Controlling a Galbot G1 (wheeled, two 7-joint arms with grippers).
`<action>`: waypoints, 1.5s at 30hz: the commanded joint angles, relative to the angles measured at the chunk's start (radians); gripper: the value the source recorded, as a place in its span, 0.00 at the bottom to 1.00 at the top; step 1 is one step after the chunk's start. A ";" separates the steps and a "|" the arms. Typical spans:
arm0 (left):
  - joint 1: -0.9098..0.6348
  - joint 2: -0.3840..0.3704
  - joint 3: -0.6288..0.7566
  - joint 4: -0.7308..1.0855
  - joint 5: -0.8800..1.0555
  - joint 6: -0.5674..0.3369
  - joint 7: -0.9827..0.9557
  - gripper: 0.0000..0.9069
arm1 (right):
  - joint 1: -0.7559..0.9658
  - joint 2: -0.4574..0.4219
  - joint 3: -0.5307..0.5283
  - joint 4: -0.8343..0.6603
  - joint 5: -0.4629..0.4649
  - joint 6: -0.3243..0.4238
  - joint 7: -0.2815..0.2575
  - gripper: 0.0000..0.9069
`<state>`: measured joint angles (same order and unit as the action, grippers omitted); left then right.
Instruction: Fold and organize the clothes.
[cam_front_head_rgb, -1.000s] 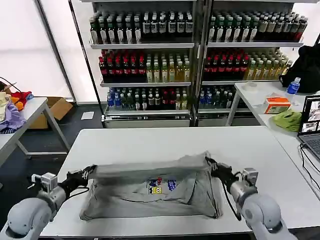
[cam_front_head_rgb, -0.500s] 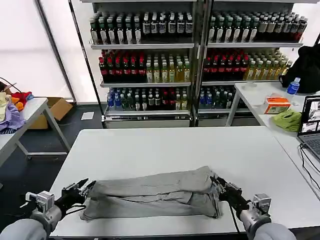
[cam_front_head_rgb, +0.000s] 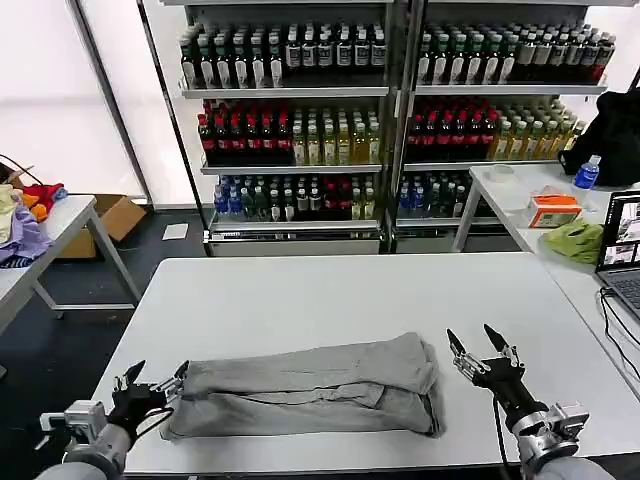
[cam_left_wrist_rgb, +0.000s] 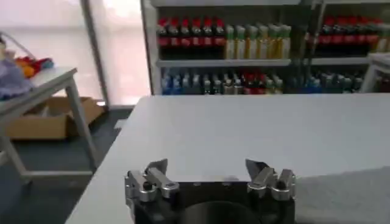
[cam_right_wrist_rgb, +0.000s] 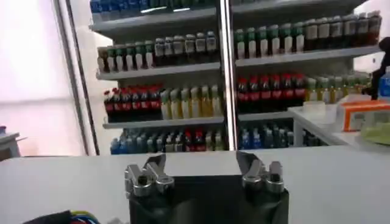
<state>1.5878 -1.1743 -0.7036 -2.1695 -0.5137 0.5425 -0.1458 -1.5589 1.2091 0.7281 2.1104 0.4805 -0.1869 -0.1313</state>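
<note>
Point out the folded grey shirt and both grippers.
grey shirt (cam_front_head_rgb: 300, 385): head view, middle of the folded cloth.
left gripper (cam_front_head_rgb: 152, 380): head view, between its open fingertips.
right gripper (cam_front_head_rgb: 472, 338): head view, between its open fingertips.

premises present as a mock retail area inside a test lab. shop evidence: 2 metal shelf units (cam_front_head_rgb: 385, 120) against the back wall, each stocked on at least 3 levels with tightly faced rows of bottled drinks (cam_front_head_rgb: 290, 135), sorted by colour. lab evidence: plain white work surface (cam_front_head_rgb: 330, 300) standing in front of the shelving; a second white surface (cam_front_head_rgb: 530, 200) to the right carrying an open laptop (cam_front_head_rgb: 622, 250), an orange box (cam_front_head_rgb: 553, 209) and a water bottle (cam_front_head_rgb: 587, 171); a third white surface (cam_front_head_rgb: 50, 235) to the left with piled garments (cam_front_head_rgb: 20, 220); a cardboard box (cam_front_head_rgb: 110, 220) on the dark floor.
</note>
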 joint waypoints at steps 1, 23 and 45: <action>0.008 -0.216 0.165 0.014 0.083 -0.029 -0.212 1.00 | -0.040 0.034 0.008 0.002 -0.031 0.076 -0.007 1.00; 0.028 -0.339 0.238 0.109 0.242 -0.144 -0.230 0.02 | -0.097 0.071 -0.003 0.049 -0.012 0.069 0.011 1.00; -0.043 -0.023 -0.072 0.101 -0.017 -0.164 -0.014 0.02 | -0.090 -0.034 0.050 0.033 0.067 0.063 0.014 1.00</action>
<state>1.5757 -1.4091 -0.5655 -2.0721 -0.3740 0.3717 -0.2929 -1.6511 1.2130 0.7673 2.1440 0.5284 -0.1216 -0.1201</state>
